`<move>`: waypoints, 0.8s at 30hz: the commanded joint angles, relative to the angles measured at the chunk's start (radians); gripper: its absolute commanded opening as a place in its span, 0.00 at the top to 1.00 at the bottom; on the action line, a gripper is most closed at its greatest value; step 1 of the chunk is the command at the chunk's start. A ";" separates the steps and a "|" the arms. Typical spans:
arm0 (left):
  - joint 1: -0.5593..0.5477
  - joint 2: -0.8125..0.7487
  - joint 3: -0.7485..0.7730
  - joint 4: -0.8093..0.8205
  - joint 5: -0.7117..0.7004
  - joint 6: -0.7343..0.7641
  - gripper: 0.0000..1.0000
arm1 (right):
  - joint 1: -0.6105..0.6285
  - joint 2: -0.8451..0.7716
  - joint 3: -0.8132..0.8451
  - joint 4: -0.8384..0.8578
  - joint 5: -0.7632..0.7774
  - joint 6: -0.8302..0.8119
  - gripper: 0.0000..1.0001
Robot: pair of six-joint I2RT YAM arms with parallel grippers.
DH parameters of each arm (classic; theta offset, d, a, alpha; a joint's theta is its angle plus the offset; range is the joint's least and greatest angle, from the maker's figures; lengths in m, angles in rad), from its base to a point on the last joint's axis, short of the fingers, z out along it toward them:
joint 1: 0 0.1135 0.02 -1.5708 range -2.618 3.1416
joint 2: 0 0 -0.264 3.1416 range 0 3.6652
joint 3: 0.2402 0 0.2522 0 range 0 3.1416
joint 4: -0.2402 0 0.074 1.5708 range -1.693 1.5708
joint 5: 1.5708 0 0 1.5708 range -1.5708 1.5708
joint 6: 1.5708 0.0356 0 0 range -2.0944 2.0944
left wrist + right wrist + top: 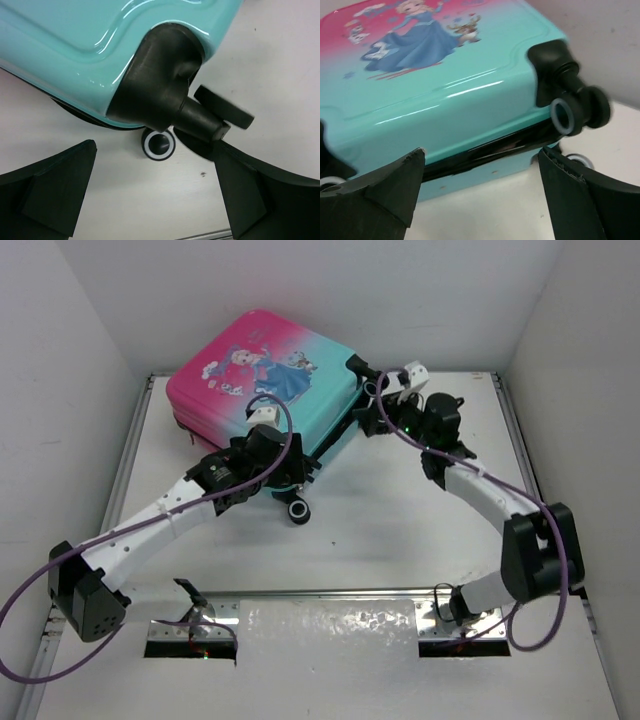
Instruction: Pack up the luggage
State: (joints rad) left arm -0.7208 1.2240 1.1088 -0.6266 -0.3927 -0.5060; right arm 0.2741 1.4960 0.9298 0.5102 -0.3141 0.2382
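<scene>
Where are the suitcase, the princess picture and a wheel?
suitcase [262, 375]: top view, middle of its lid.
princess picture [417, 42]: right wrist view, her blue dress.
wheel [591, 107]: right wrist view, its black tyre.

I'm counting one suitcase [262, 365] lying on one table [400, 540], two robot arms, left arm [150, 525] and right arm [490, 495], and two grippers, left gripper [155, 165] and right gripper [480, 170].

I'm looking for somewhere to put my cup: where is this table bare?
The table is bare in its middle, on the near side of the luggage, and in the back right corner beyond the right gripper. Crowded: the luggage's wheeled end, with the left gripper there too.
</scene>
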 commanded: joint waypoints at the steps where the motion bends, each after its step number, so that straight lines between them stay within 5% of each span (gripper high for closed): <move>1: -0.008 0.020 0.072 0.005 -0.057 -0.175 0.00 | 0.103 -0.039 -0.142 -0.067 0.099 0.000 0.11; 10: -0.011 0.068 0.072 0.106 -0.023 -0.330 0.00 | 0.404 0.187 -0.272 0.358 0.085 0.058 0.32; 17: -0.012 0.160 0.129 0.062 -0.011 -0.414 0.00 | 0.421 0.285 -0.342 0.687 0.097 0.203 0.38; 24: -0.011 -0.006 0.048 0.018 -0.176 -0.512 0.00 | 0.442 0.409 -0.306 0.849 0.075 0.262 0.42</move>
State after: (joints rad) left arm -0.7269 1.3441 1.1709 -0.6170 -0.4652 -0.9524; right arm 0.7013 1.8942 0.5961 1.1946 -0.2321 0.4664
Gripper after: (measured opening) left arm 0.998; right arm 0.585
